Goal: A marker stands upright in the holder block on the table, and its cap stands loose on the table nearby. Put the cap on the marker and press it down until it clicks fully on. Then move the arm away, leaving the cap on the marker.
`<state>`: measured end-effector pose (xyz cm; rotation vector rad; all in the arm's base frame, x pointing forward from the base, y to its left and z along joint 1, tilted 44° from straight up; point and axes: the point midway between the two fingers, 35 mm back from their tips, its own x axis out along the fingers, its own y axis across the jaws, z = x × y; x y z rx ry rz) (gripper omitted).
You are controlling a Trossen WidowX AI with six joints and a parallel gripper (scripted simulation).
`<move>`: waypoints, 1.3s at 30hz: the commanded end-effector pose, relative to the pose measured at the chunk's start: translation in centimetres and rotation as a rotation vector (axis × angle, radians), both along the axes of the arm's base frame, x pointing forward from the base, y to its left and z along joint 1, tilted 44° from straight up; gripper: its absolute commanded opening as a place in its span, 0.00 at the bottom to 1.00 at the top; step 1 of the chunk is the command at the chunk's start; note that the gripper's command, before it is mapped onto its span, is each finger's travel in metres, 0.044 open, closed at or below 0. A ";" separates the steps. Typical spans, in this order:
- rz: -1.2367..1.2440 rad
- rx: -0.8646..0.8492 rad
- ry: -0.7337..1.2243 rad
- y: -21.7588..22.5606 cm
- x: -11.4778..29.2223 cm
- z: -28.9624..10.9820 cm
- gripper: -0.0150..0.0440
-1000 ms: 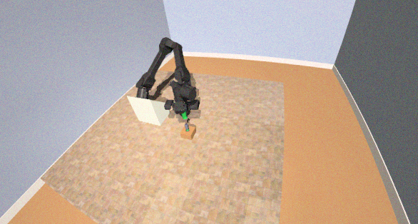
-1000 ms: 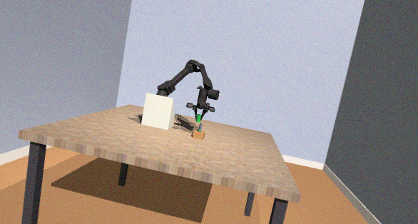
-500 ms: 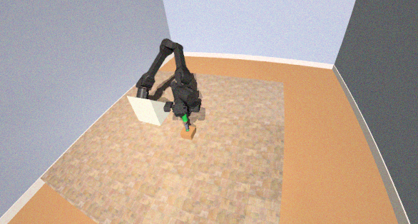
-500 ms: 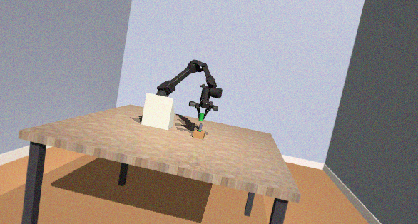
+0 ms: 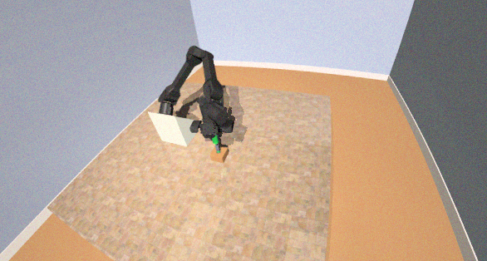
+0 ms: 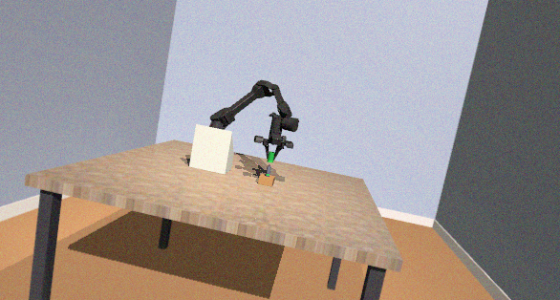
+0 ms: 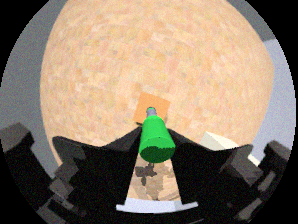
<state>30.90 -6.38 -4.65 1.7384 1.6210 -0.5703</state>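
My gripper [image 5: 215, 139] [image 6: 270, 156] [image 7: 153, 131] is shut on the green cap [image 5: 215, 140] [image 6: 270, 157] [image 7: 156, 140]. It holds the cap upright straight above the marker [image 6: 269, 169] [image 7: 152, 111], whose grey tip shows just below the cap's lower end. The marker stands upright in the small brown holder block [image 5: 219, 155] [image 6: 267, 180] [image 7: 153, 106] on the wooden table [image 5: 258, 194] [image 6: 191, 200]. In the wrist view the cap hides most of the marker; a small gap between cap and marker tip shows in the exterior view.
A pale cream box [image 5: 172, 129] [image 6: 211, 149] stands on the table just left of the block, close to the arm's base. The table's far edge lies behind the arm.
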 end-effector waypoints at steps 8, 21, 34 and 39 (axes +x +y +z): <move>-0.003 -0.001 0.002 1.0 0.3 -1.1 0.25; -0.003 0.000 0.002 2.4 0.5 -2.6 0.25; -0.003 0.002 0.001 3.5 0.6 -3.7 0.25; 0.001 -0.001 0.001 3.5 0.6 -3.7 0.34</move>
